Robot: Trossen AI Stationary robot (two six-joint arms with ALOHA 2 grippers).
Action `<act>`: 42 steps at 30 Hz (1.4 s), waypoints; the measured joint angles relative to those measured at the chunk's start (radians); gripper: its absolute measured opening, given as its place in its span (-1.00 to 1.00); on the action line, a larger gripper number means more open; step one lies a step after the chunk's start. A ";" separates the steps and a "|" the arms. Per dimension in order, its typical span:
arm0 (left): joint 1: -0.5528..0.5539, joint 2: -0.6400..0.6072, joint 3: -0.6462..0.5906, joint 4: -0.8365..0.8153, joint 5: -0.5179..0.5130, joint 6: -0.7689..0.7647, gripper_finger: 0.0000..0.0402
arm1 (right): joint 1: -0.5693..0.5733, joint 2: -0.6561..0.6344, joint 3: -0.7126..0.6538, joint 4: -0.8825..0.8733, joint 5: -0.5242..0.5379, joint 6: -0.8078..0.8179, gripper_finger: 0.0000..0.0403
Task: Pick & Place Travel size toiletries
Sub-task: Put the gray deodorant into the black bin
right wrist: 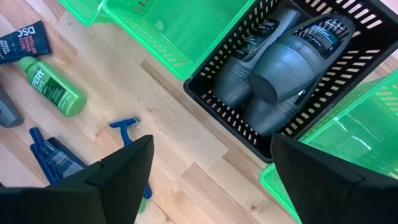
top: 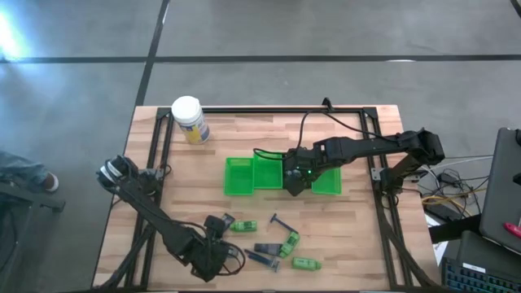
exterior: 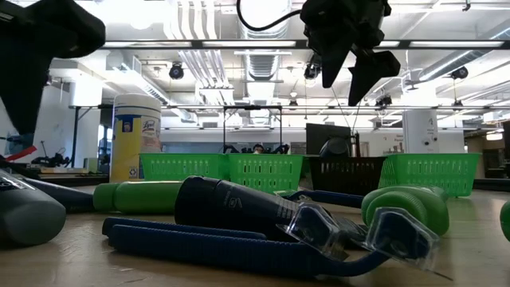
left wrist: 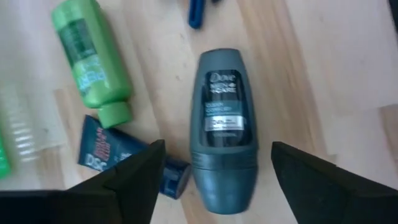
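1. While my left end effector (left wrist: 211,171) hangs spread around the grey deodorant (left wrist: 222,127) lying on the surface (left wrist: 298,74), closing off-centre could roll it away
2. Right end effector (right wrist: 211,171), spread, empty, above the black basket (right wrist: 348,74)

Even overhead light on the pale wooden table (top: 269,236); shadows faint. Bright glare patch on the grey floor (top: 12,37) at the high view's edge. Low view backlit by glowing ceiling panels (exterior: 263,9), arms reduced to silhouettes, nearest items soft. Left wrist view blurred; dark grey roll-on bottle (left wrist: 224,134) readable, its surroundings washed out.
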 joint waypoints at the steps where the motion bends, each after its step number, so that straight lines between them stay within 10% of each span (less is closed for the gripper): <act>1: 0.000 0.000 -0.002 0.001 0.018 0.000 0.50 | 0.000 0.000 0.000 0.000 0.000 0.000 0.61; 16: 0.018 0.118 -0.031 0.029 0.062 0.023 0.46 | 0.009 0.000 0.000 -0.001 0.006 0.010 0.47; 24: 0.021 0.100 -0.053 0.066 0.074 0.022 0.02 | 0.132 -0.049 -0.004 -0.003 0.017 0.024 0.37; 34: 0.039 0.070 -0.054 0.070 -0.048 0.021 0.02 | 0.372 -0.155 -0.073 0.047 0.062 0.431 0.29; 42: 0.159 -0.129 -0.071 0.134 -0.238 0.034 0.02 | 0.516 -0.216 -0.278 0.485 0.238 0.718 0.24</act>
